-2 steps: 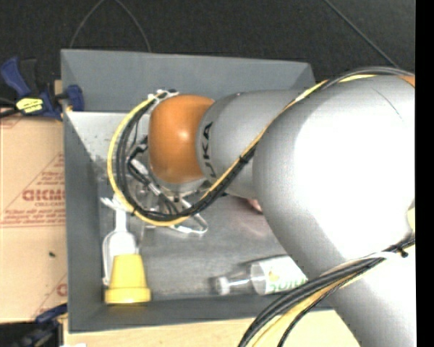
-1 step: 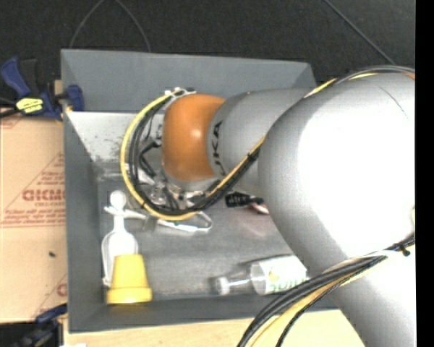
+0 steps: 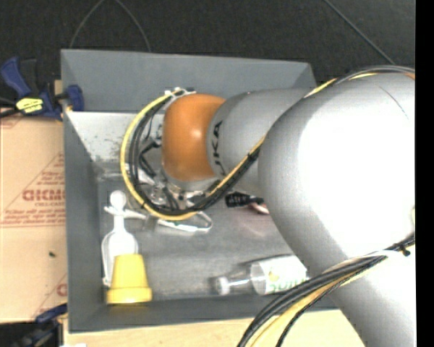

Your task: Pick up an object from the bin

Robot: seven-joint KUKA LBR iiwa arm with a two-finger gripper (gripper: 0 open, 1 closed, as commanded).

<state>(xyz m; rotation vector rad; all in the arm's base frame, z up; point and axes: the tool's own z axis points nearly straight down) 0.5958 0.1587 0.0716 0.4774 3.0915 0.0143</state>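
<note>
Beneath the orange wrist cover (image 3: 188,139), near the bin's (image 3: 83,215) middle, the gripper (image 3: 172,192) hangs over a clear plastic piece (image 3: 186,225); its opening cannot be told. Piece probably light, thin, slippery: pinch across an edge.

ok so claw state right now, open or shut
claw: cannot be told, it sits under the orange wrist cover, low beside a pale plastic piece

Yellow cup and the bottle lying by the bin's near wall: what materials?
Yellow cup: likely plastic, opaque, even colour, soft sheen. Bottle: likely clear plastic, see-through body, green printed label; glass not ruled out.
</note>
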